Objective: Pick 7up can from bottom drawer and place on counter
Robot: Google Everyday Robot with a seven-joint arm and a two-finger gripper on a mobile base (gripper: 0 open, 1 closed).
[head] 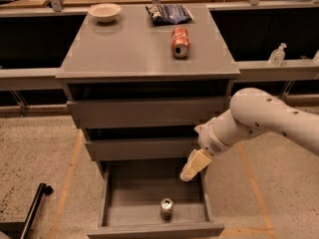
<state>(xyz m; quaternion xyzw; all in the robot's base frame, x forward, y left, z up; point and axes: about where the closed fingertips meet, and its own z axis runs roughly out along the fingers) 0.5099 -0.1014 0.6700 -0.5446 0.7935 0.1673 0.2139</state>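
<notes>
The 7up can point(166, 208) stands upright near the front middle of the open bottom drawer point(119, 213), its silver top showing. My gripper point(192, 167) hangs from the white arm that enters from the right. It is over the drawer's right side, above and to the right of the can, and apart from it. The grey counter point(134, 49) tops the cabinet above.
On the counter lie a red-orange can point(180, 41) on its side, a white bowl point(104, 12) at the back left and a dark snack bag point(169, 13). A bottle point(277, 55) stands on the right ledge. The two upper drawers are slightly ajar. A black bar point(32, 208) shows at lower left.
</notes>
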